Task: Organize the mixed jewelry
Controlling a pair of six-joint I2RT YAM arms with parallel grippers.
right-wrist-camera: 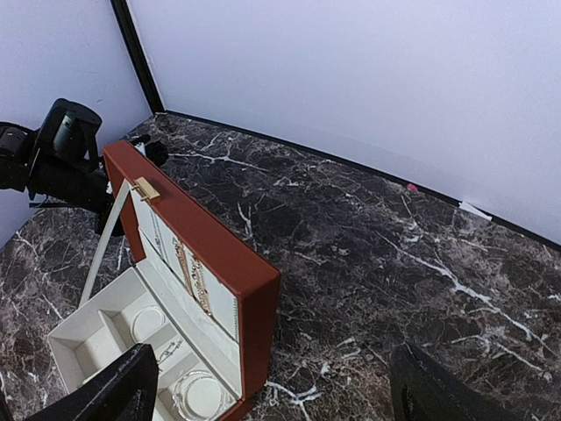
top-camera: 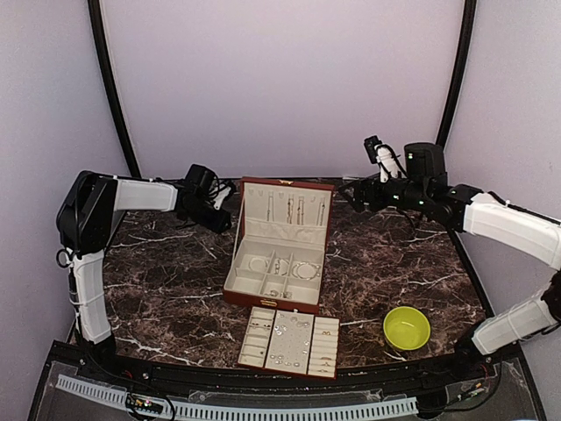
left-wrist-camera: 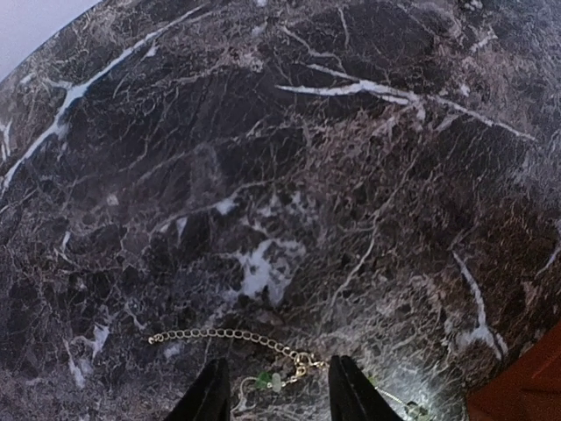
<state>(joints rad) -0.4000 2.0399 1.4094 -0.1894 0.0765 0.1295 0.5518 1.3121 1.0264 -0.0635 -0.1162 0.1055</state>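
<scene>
partly sorted: box (top-camera: 263, 303) and tray (top-camera: 257, 353) hold pieces (top-camera: 282, 338); a chain (left-wrist-camera: 230, 333) lies loose between the left jaws, half open; right jaws wide, empty.

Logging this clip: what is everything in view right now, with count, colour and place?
jewelry box: one, reddish-brown with cream lining, lid open, table centre
compartment tray: one, cream-lined, just in front of the box
small jewelry pieces: many, silvery, too small to count, in the tray
looped pieces: at least two, pale, in the box's base
chain: one, pale metal with green beads, on the table left of the box
bowl: one, yellow-green, near right
table: one, dark marble, white veins
left gripper: black, jaws apart, straddling the chain's clasp end
right gripper: black, wide open, far right
</scene>
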